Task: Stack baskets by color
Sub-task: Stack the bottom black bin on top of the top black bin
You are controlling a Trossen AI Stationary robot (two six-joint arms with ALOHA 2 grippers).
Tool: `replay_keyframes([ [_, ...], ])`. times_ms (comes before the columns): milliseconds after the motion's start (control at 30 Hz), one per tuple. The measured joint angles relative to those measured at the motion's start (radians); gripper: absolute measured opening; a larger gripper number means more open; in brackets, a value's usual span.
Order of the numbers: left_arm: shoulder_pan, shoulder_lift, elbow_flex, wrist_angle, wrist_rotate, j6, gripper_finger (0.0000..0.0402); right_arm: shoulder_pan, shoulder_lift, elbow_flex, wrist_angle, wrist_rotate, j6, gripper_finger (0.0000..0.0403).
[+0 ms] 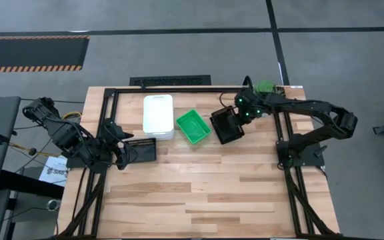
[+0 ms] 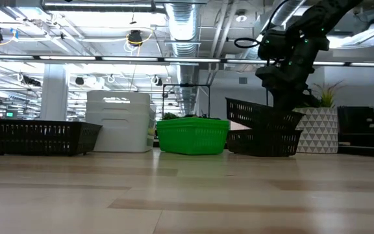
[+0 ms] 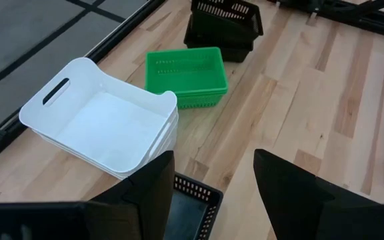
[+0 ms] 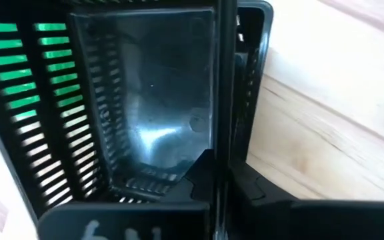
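Black mesh is what the right gripper (image 1: 235, 115) deals with: its fingers pinch the wall of a black basket (image 2: 261, 115) that sits tilted, half nested, in a second black basket (image 2: 263, 142) at the far right of the wooden table (image 1: 205, 193). From table height the upper one tips down toward the plant pot (image 2: 319, 130) behind it. Just beside this pair, toward the middle, lies the green stack (image 1: 193, 126), and next to that the white stack (image 1: 159, 116), its baskets nested one in another. A third black basket (image 1: 141, 151) rests alone near the left edge, well apart from the other two. The left gripper (image 1: 122, 155) hangs high above this lone basket, fingers (image 3: 144, 193) spread, gripping nothing; the basket's rim shows between them in the wrist view.
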Motion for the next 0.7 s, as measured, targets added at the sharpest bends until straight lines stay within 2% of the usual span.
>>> replay_keyframes([
  [700, 0.000, 0.000, 0.000, 0.000, 0.000, 0.003, 0.0195, 0.006, 0.000, 0.000, -0.038, -0.001, -0.024, 0.0049],
])
